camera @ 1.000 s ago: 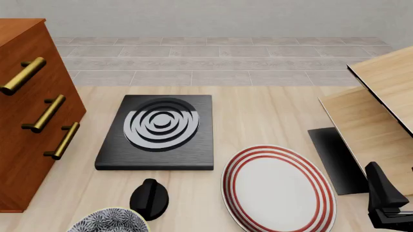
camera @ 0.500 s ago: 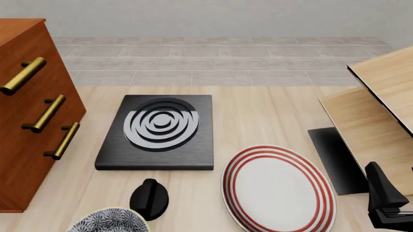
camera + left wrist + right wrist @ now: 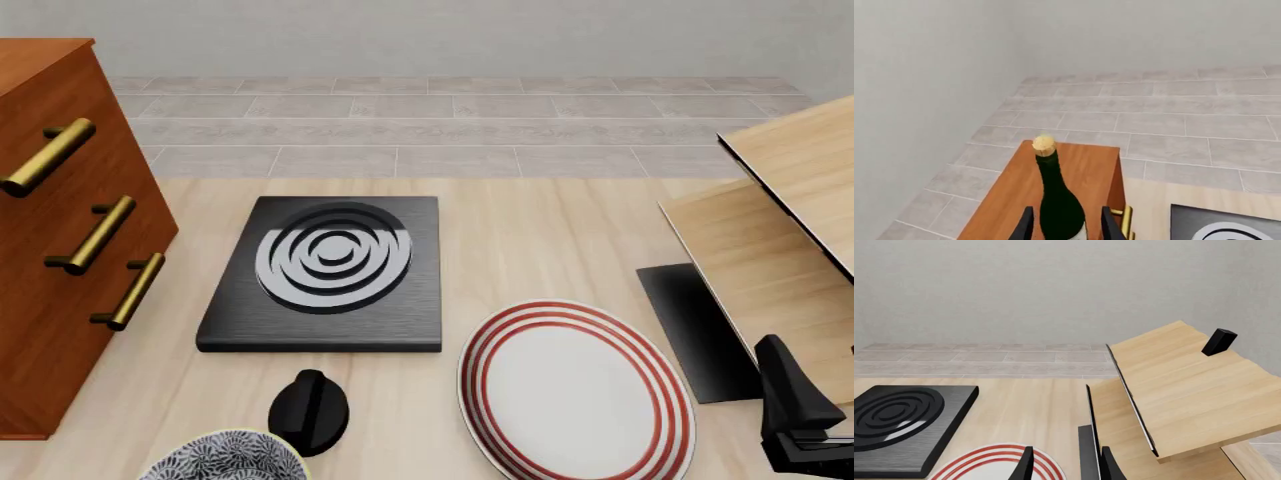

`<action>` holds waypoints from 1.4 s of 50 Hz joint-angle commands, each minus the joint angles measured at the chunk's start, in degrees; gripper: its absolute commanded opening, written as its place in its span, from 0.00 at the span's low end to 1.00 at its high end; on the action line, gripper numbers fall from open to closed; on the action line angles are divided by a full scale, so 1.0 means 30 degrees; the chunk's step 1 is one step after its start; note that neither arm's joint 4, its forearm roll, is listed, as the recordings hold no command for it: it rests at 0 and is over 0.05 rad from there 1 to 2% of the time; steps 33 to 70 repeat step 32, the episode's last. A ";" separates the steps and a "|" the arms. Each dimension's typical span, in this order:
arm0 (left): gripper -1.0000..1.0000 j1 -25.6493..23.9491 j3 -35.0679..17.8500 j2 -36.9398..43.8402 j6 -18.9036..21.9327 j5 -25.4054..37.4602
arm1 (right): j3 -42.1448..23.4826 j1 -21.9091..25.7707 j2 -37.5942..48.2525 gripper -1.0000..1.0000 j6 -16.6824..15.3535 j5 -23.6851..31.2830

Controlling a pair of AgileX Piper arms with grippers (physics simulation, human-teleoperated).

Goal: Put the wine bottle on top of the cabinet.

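In the left wrist view the wine bottle (image 3: 1059, 205) stands upright, dark green with a gold cap, over the cabinet's reddish-brown top (image 3: 1087, 167). My left gripper (image 3: 1066, 226) straddles its lower body, and a narrow gap shows between each finger and the glass, so it is open. Whether the bottle's base rests on the cabinet is hidden. The front view shows only the cabinet's drawer front (image 3: 60, 230) at the left edge, without the bottle or the left arm. My right gripper (image 3: 1066, 467) is open and empty at the table's near right (image 3: 790, 390).
A black hob plate (image 3: 324, 270) lies mid-table, with a red-striped plate (image 3: 574, 390) in front of it. A black knob (image 3: 308, 410) and a patterned bowl (image 3: 220, 458) sit near the front edge. Pale wood boards (image 3: 774, 240) and a black panel (image 3: 694, 330) occupy the right.
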 commanded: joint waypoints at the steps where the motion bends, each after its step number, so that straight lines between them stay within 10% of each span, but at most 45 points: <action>1: 1.00 -0.0293 -0.0844 -0.0496 0.0043 0.0753 | 0.0000 -0.0002 0.0000 1.00 0.0006 0.0000; 70: 1.00 -0.1198 -0.0995 -0.3761 -0.0147 0.3179 | 0.0000 0.0001 0.0000 1.00 -0.0002 -0.0002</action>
